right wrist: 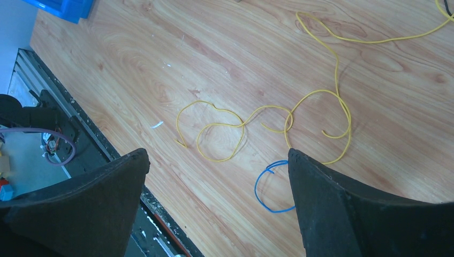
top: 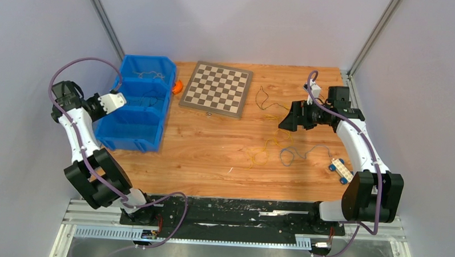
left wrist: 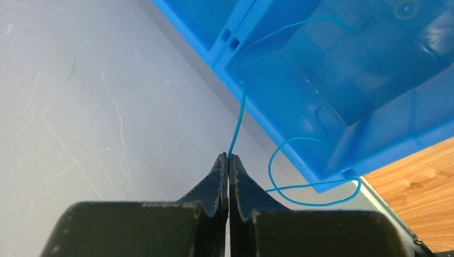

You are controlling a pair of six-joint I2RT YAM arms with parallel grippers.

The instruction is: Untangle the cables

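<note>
Teal wire (left wrist: 240,114) clenched in left jaws beside glossy bin (left wrist: 375,69); right jaws gape.

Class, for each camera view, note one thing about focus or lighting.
Top external: even light, chessboard squares crisp. Left wrist: teal cable crisp, dark jaws soft-edged. Right wrist: yellow cables sharp, jaws nearly black.

Bins (top: 135,111) stand at the surface's (top: 201,162) left, with a chessboard (top: 216,88) right of them at the back. Cables (top: 273,142) lie on the right half, a toy block (top: 341,170) right of them. One cable (left wrist: 239,107) runs from the left tool (left wrist: 229,159) into a bin.
</note>
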